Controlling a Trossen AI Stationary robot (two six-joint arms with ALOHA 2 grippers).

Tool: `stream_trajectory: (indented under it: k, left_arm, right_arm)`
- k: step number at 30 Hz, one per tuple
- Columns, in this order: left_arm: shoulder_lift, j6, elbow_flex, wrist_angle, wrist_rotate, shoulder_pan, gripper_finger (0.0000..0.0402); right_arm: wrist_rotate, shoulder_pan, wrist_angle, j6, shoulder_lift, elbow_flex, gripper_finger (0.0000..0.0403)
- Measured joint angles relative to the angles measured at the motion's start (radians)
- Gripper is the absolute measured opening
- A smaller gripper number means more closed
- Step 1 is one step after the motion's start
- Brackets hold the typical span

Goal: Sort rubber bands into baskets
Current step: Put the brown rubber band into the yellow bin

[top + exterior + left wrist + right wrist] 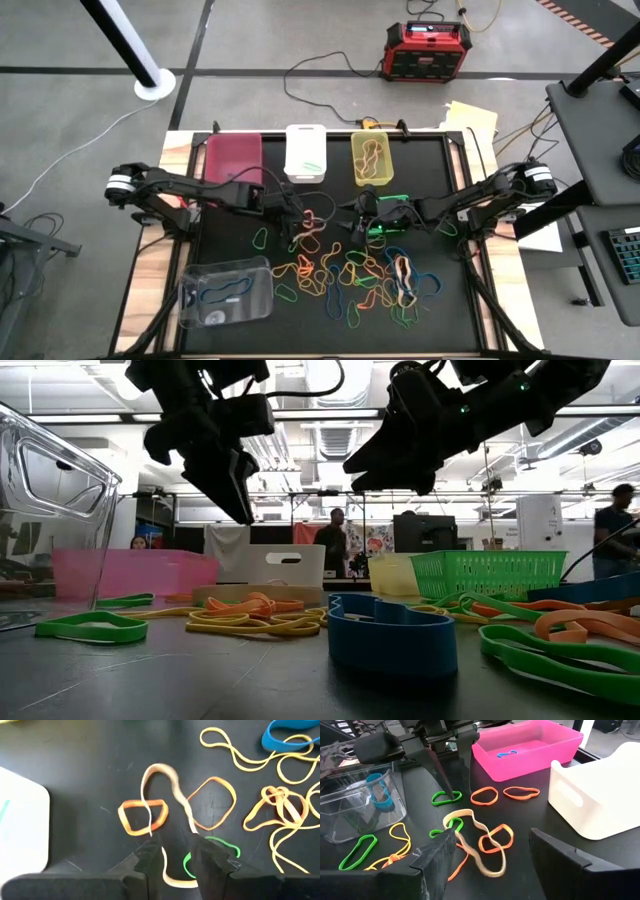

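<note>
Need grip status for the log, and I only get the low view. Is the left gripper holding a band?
Observer: No. The left wrist view shows the left gripper with its fingers apart and a tan rubber band lying loose on the black mat below them.
Operator: Right gripper?
Observer: The right gripper is open and empty in its wrist view, facing that same tan band.
Operator: Anything in the pink basket? I only see its wall.
Observer: The pink basket has one blue rubber band on its floor.
</note>
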Motion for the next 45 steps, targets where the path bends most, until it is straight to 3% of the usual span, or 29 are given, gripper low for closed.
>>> stream_trajectory:
  k: [7, 20, 24, 29, 36, 45]
  left_arm:
    - [0.072, -0.038, -0.005, -0.016, -0.080, 0.003, 0.0100]
    - [0.251, -0.022, -0.006, 0.023, -0.082, 0.044, 0.0099]
    - [0.256, 0.005, -0.006, 0.025, -0.082, 0.053, 0.0075]
    - [0.242, 0.031, -0.006, 0.025, -0.082, 0.053, 0.0008]
    - [0.201, 0.051, -0.005, 0.007, -0.082, 0.050, 0.0001]
    - [-0.047, 0.103, -0.004, 0.047, -0.081, 0.043, 0.0000]
  right_arm:
    - [0.000, 0.000, -0.003, 0.000, 0.000, 0.000, 0.0247]
    - [0.000, 0.000, -0.020, 0.001, 0.000, 0.000, 0.0250]
    - [0.000, 0.000, -0.020, 0.010, 0.000, 0.000, 0.0251]
    - [0.000, 0.000, -0.017, 0.010, 0.000, 0.000, 0.0250]
    - [0.000, 0.000, -0.018, 0.007, 0.000, 0.000, 0.0252]
    - [0.000, 0.000, -0.012, -0.005, 0.002, 0.000, 0.0251]
